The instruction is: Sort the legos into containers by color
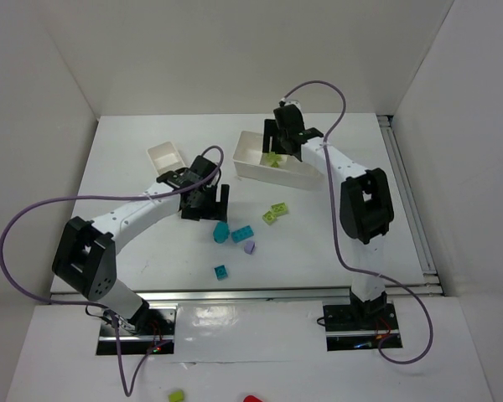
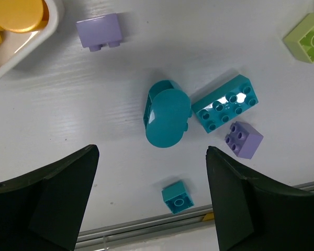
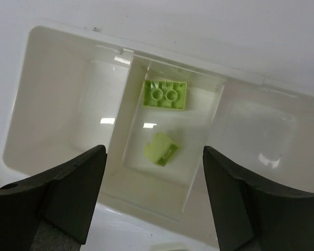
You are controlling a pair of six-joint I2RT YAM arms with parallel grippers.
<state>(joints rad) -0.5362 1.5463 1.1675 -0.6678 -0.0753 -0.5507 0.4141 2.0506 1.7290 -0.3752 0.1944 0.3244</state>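
Note:
My left gripper [image 1: 208,203] is open and empty, hovering over loose legos: a rounded teal piece [image 2: 167,115], a teal brick [image 2: 226,103], a lavender brick [image 2: 243,139], a small teal brick [image 2: 176,196], another lavender brick [image 2: 99,31] and a lime brick [image 2: 309,37]. The small white tray [image 1: 168,157] beside it holds orange pieces [image 2: 15,15]. My right gripper [image 1: 281,138] is open and empty above the wider white tray [image 1: 251,167]. Its middle compartment holds two lime bricks [image 3: 166,94] [image 3: 159,148]; the lower one looks blurred. The side compartments look empty.
Two lime bricks [image 1: 275,213] lie on the table in front of the wide tray. A metal rail [image 1: 260,293] runs along the table's near edge. White walls enclose the table. A lime piece [image 1: 177,395] and a red piece [image 1: 251,399] lie below the arm bases.

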